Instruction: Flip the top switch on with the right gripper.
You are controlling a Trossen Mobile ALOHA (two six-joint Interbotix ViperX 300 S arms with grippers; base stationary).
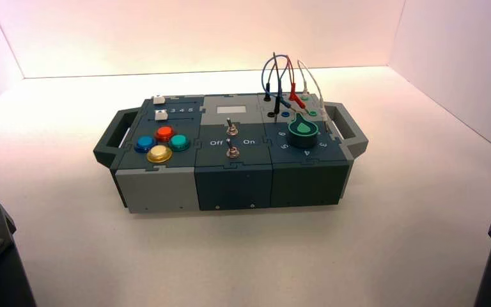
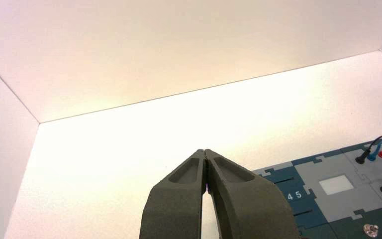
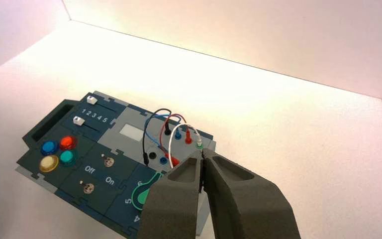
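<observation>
Left of the right hand [image 3: 202, 151]: the top switch [image 3: 109, 162].

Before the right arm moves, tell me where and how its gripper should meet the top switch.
The right gripper should probably meet the top switch at its slim lever tip, coming from above: the lever sticks up from its round nut, leaning toward "Off".

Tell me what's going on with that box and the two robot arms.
Nothing is being handled. The right gripper, meant to flip the top switch on, is shut and in front of the box, off to its right. The top switch's lever leans toward "Off". The left gripper is parked off to the left.
</observation>
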